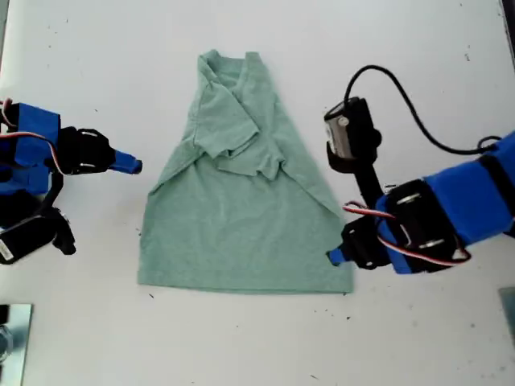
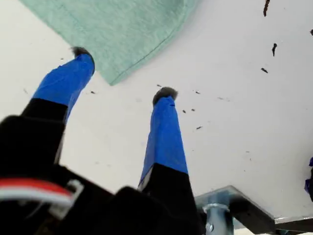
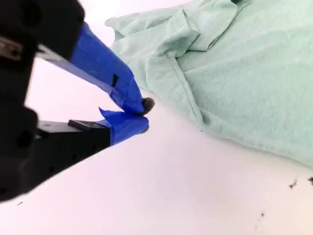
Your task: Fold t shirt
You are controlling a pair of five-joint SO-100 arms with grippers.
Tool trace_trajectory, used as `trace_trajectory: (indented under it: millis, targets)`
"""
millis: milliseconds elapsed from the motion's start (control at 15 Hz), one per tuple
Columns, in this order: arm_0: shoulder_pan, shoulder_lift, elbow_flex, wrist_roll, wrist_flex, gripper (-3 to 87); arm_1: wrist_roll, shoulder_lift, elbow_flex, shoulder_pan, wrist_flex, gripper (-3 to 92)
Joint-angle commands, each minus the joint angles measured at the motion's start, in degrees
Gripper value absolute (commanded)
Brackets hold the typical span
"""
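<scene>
The t shirt [image 1: 241,201] lies mid-tabletop [image 1: 418,48], sleeves folded in. My first gripper [image 2: 124,73], jaws spread, straddles the shirt's hem corner at five o'clock in the exterior view. My second gripper [image 3: 142,115] sits closed and empty at nine o'clock, just off the shirt.

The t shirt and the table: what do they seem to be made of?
The t shirt looks like a soft knit cloth, pale green and matte, with a heathered fleck, stitched hems and loose folds at the sleeves. The table looks like a hard, smooth white board, perhaps laminate or painted; it shows only small dark specks.
</scene>
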State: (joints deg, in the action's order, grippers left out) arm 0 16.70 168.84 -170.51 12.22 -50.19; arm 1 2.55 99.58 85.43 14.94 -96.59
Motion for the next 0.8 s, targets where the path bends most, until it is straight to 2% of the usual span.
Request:
trace_trajectory:
  millis: [0,200,400,600,733]
  targets:
    - [0.26,0.26,0.18,0.44,0.62,-0.2,0.97,3.16,-2.46,-0.70,0.88,27.2]
    - [0.26,-0.09,0.18,0.79,0.88,-0.2,-0.53,3.16,6.33,0.00,9.05,26.8]
    - [-0.53,-0.44,0.18,0.97,0.88,-0.2,-3.34,2.02,24.17,0.97,29.79,22.6]
    - [-0.79,-0.53,0.18,0.97,0.88,-0.2,-4.48,-0.44,35.86,1.41,45.53,2.5]
    - [-0.79,-0.18,0.26,0.97,0.79,-0.2,-4.83,0.18,38.85,1.23,47.99,2.4]
